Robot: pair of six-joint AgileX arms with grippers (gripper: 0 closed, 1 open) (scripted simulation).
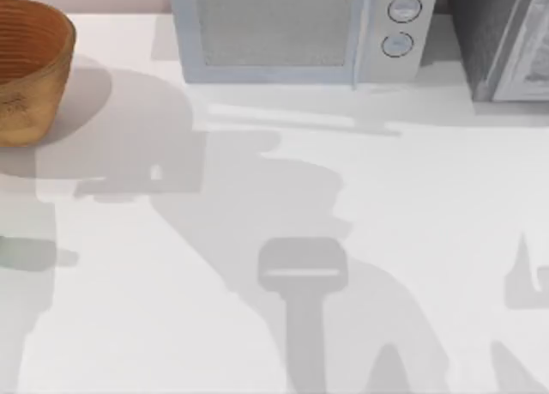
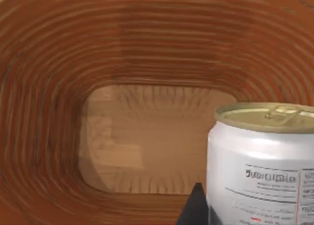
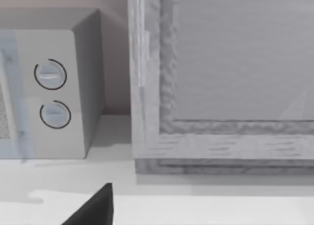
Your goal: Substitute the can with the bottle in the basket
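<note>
On the white table, at its far left corner in the top view, the basket: round, woven, orange-brown, partly cut by the edge of the view. Behind the middle of the table, against the back wall, a pale microwave with two round knobs at its right side. Just beside it, at the far right corner, a grey cabinet. Across the table top, only grey shadows of the two arms.

From the left wrist view, a look straight into the basket, with ribbed sides all around and a lighter flat floor in the middle. Close to the camera, the can: silver-white body, printed label, tan-gold lid with pull tab. Appears to be held up above the basket. Touching its side, a dark tip of the left gripper. Appears clenched on the can.

From the right wrist view, the same microwave and the grey cabinet, standing near each other on the table. Low in this view, a dark part of the right gripper, over bare table, well apart from the basket. Grip state here impossible to tell.
</note>
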